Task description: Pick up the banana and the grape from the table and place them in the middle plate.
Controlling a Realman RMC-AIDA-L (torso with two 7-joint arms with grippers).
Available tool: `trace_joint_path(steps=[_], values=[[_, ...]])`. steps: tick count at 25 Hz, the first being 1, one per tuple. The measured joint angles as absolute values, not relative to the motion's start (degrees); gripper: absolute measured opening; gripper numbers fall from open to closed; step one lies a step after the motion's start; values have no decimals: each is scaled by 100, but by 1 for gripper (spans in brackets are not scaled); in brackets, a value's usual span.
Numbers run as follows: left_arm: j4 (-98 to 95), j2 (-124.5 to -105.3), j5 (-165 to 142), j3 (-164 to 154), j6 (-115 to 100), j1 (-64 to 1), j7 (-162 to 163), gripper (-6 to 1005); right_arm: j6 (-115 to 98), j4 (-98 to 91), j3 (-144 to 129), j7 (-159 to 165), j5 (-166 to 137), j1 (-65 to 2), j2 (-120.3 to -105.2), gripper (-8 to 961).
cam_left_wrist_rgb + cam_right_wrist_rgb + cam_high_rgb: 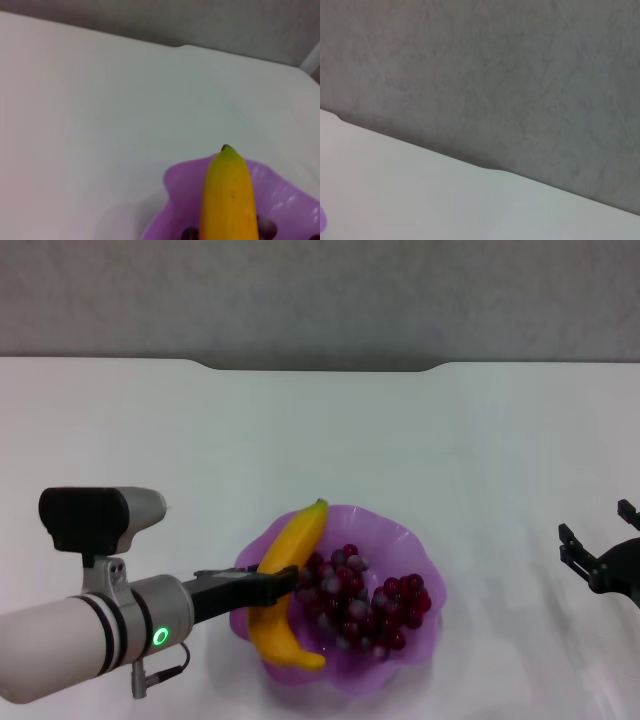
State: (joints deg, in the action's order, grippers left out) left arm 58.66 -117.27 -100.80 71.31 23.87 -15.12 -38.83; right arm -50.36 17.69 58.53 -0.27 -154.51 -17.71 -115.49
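Note:
The banana [295, 540] lies along the left side of the purple scalloped plate [400, 540], stem tip pointing away from me. The bunch of dark red grapes [370, 605] sits in the plate beside it. My left gripper [275, 585] reaches in from the left and its black fingers close around the banana's middle. The left wrist view shows the banana [227, 195] over the plate's rim [180, 185]. My right gripper [595, 522] is parked at the right edge of the table, open and empty.
The white table [320, 440] stretches back to a notched far edge against the grey wall. The right wrist view shows only that wall and the table edge [420, 200], with a sliver of the plate [321, 220].

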Motion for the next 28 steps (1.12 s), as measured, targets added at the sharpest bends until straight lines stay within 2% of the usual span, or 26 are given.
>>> trace_joint_path(steps=[12, 14, 18, 22, 28], values=[[6445, -11729, -9911, 6917, 2025, -1161, -4393, 648, -5036, 1757, 5854, -26, -15451, -1776, -11549, 832], [6531, -11724, -9906, 6897, 1962, -1097, -4464, 870, -5036, 1757, 5853, -24, -15451, -1765, -11549, 832], [6843, -11712, -9945, 6851, 1515, -784, -5060, 885, -5036, 1758, 5871, -7, -15451, -1743, -11549, 832], [7023, -11719, -9941, 6720, 202, -348, -5759, 892, -5051, 1792, 5862, -10, -15451, -1768, -11544, 831], [6574, -11710, -10232, 6294, -1475, -239, -6160, 892, -5064, 1811, 5856, -27, -15451, -1767, -11548, 831]])
